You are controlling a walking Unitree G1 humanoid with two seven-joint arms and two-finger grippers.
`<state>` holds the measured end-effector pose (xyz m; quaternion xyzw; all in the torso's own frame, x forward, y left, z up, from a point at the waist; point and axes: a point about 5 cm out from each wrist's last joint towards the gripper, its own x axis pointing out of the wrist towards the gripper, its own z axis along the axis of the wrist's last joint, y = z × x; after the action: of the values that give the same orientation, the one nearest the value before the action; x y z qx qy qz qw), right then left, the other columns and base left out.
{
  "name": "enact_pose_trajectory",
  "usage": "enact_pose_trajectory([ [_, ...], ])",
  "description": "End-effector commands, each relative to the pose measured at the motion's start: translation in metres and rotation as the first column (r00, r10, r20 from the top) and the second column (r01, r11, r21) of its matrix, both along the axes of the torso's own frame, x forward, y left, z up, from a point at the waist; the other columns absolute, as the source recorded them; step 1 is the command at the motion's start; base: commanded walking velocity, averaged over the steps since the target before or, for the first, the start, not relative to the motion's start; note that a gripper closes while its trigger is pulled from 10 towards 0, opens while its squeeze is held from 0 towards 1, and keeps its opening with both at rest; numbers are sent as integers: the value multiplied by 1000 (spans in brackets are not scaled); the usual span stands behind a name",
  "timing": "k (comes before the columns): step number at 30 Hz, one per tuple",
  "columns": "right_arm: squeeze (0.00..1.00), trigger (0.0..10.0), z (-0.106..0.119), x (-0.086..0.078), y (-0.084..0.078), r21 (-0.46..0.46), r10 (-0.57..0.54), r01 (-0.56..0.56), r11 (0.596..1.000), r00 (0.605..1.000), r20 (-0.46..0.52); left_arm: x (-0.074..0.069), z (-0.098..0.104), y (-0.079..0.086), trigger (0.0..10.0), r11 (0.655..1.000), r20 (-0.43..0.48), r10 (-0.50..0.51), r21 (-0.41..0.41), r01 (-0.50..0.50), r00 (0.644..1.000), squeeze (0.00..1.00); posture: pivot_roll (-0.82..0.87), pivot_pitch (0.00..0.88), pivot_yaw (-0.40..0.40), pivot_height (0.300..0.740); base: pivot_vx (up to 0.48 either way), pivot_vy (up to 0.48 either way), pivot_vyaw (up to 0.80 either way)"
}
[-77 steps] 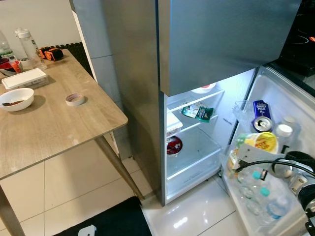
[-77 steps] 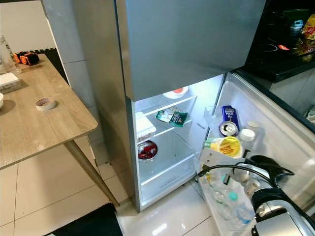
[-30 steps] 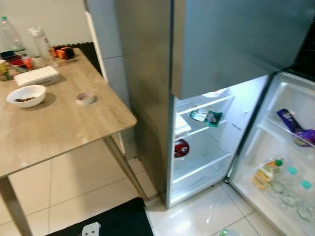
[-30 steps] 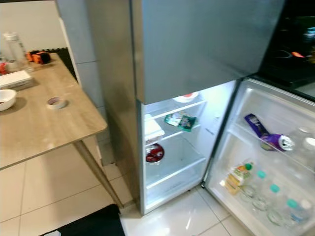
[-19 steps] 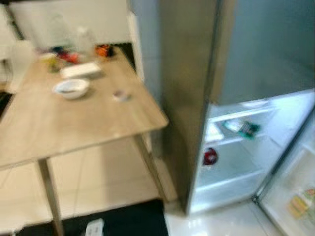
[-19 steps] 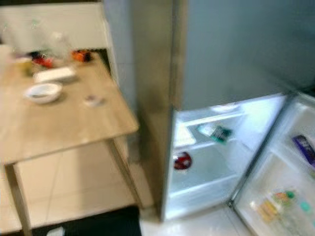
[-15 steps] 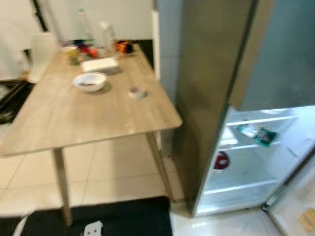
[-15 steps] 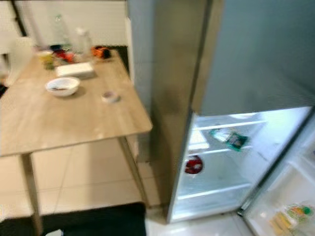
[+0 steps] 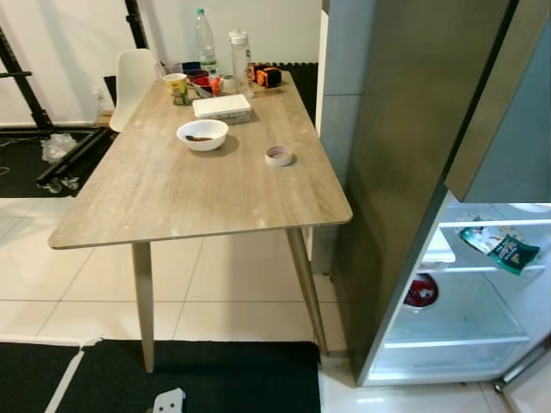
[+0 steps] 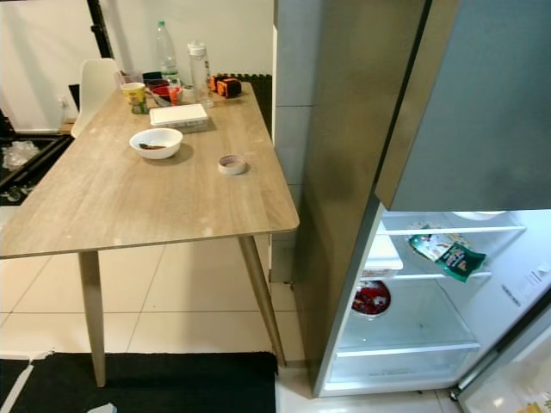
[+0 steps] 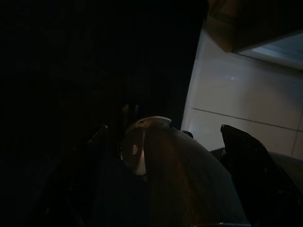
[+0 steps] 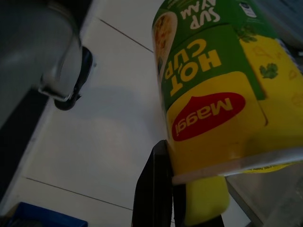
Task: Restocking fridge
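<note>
A yellow and green Maggi Hot Cup lies between the jaws of my right gripper, which is shut on it over pale floor tiles; one black finger presses its rim. The fridge stands at the right, its lit lower compartment open. On its shelves are a green packet, a bowl of red food, a white box and a plate. The left wrist view is very dark, with a rounded brownish shape close to the camera.
A wooden table stands left of the fridge with a white bowl, a tape roll, a white container, bottles and a yellow cup. A white chair sits behind it. A black mat lies below.
The camera has swung left, so the table fills the middle and most of the fridge door with its bottles has left the picture. The right arm, earlier at the door shelf, is gone from the head views.
</note>
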<state>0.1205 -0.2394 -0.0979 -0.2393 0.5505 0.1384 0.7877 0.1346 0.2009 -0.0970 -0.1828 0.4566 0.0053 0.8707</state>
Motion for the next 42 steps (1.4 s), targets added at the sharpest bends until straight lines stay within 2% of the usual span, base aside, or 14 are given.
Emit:
enact_pose_trajectory([
  [1, 0, 10000, 1, -1, -4, -15, -14, 14, 1000, 1000, 1, -4, -2, -2, 10000, 1000, -19, -4, -8, 4, 1000, 0, -78, 0, -7, 740, 0, -472, 0],
  [27, 0, 10000, 0, -1, -2, -28, -17, 17, 999, 1000, 3, -5, -3, -5, 10000, 1000, -22, -12, -25, 12, 1000, 0, -81, 0, -4, 740, 0, -468, 0],
  [42, 0, 10000, 1, 6, 2, -26, 7, -6, 1000, 1000, 27, -3, -2, -6, 10000, 1000, -15, -10, -24, 9, 1000, 0, -80, 0, -4, 740, 0, -54, 0],
])
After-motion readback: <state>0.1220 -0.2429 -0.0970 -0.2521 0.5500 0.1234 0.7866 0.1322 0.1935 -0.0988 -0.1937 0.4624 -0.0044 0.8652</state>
